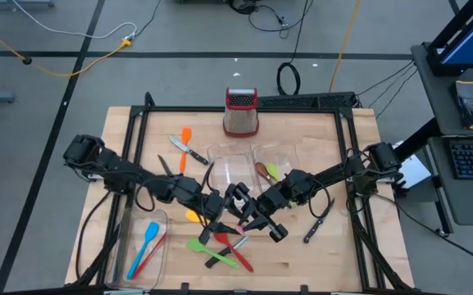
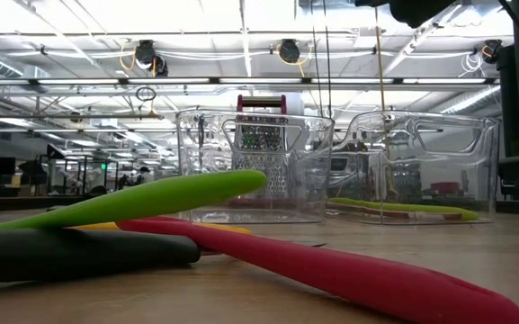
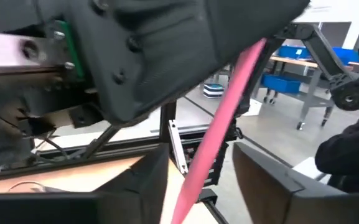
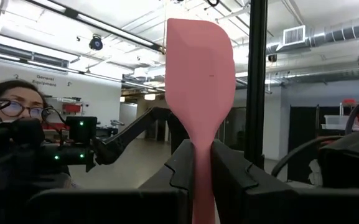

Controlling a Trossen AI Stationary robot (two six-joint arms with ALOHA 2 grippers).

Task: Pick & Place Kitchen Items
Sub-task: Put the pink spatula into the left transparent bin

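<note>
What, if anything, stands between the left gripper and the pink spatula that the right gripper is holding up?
Nothing visible does. The right gripper is shut on the pink spatula, whose handle passes between the left gripper's open fingers, with no other thing in the gap.

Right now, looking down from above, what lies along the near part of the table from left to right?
Blue spatula in a clear tray → green spatula → red spatula → black-handled knife on the right.

Bright overhead strip lighting; glare along ceiling; near objects blurred; shadows soft.
</note>
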